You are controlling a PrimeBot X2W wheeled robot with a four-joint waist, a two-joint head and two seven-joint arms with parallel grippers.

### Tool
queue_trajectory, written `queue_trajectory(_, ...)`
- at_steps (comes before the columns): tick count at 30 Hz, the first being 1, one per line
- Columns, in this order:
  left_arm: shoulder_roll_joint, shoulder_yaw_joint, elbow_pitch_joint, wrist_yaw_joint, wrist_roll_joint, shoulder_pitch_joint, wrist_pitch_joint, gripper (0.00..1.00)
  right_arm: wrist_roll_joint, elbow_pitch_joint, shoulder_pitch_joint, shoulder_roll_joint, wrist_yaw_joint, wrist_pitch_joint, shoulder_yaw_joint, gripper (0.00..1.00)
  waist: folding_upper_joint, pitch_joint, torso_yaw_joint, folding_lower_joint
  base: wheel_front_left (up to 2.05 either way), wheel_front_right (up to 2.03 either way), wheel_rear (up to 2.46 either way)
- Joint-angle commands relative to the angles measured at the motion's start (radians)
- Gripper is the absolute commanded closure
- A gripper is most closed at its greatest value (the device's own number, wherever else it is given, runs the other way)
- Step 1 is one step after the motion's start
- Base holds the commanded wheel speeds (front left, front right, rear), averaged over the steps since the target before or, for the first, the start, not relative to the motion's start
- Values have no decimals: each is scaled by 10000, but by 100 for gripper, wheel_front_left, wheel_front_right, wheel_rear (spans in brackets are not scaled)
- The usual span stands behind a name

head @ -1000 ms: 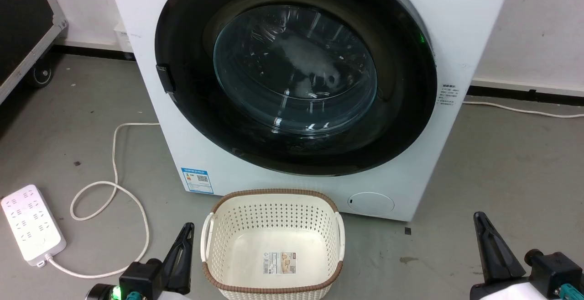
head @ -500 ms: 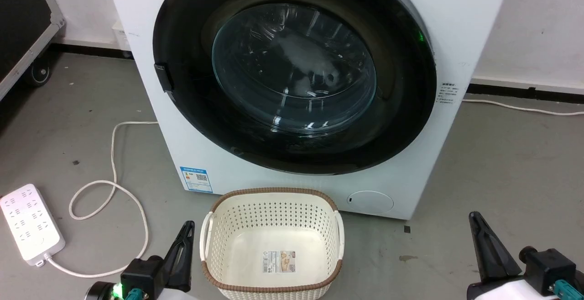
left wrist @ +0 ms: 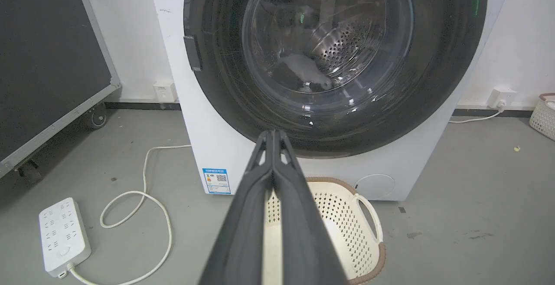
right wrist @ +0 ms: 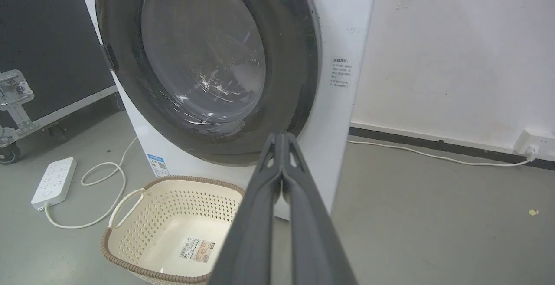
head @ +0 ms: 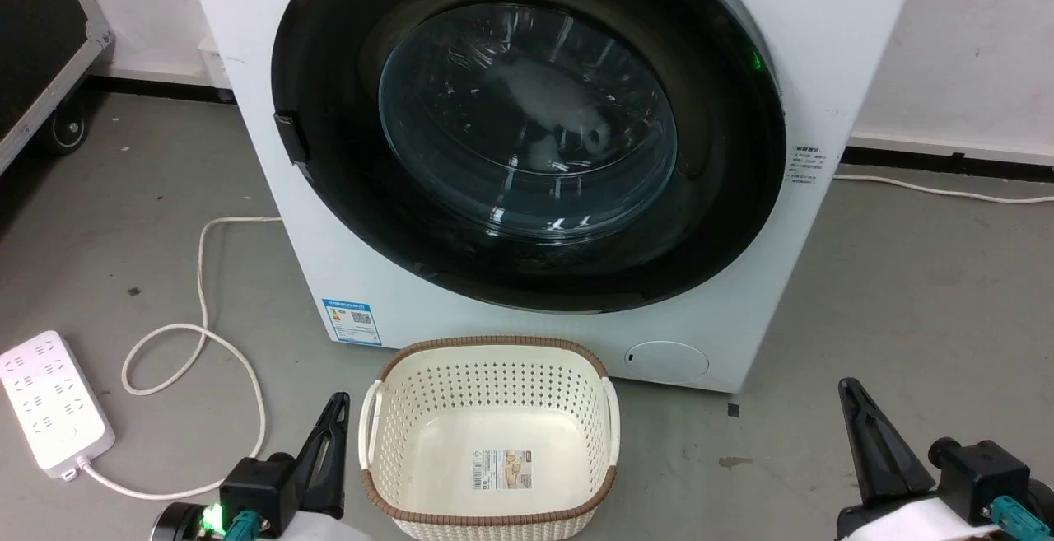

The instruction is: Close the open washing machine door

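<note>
1. Glossy black, the washing machine door (head: 527, 129) lies flat against the front of the washing machine (head: 387, 294). I can make out no gap at its rim, but I cannot tell whether the latch has caught.
2. The left gripper (head: 339, 405) and right gripper (head: 848, 389) hang low before the machine, apart from it. Each has its fingers pressed together and holds nothing.
3. To finish well, I would press closed fingertips on the black ring near the small tab (head: 288, 137) at the door's edge, not on the bulging glass.
4. Push squarely toward the machine, slowly, passing above the cream basket (head: 494, 347) that stands just before its front.
</note>
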Motion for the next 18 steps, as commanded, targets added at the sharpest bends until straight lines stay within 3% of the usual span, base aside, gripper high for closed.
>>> queue_trajectory(1,-17,52,-64,69,98,-105,58,100,-86,-80,-137,14,-3,53,25,100,0,5,-3,0,0,0,0)
queue_trajectory(18,-85,136,-258,200,243,-177,405,100,-188,-208,-222,19,-4,395,151,100,0,70,-50,0,0,0,0)
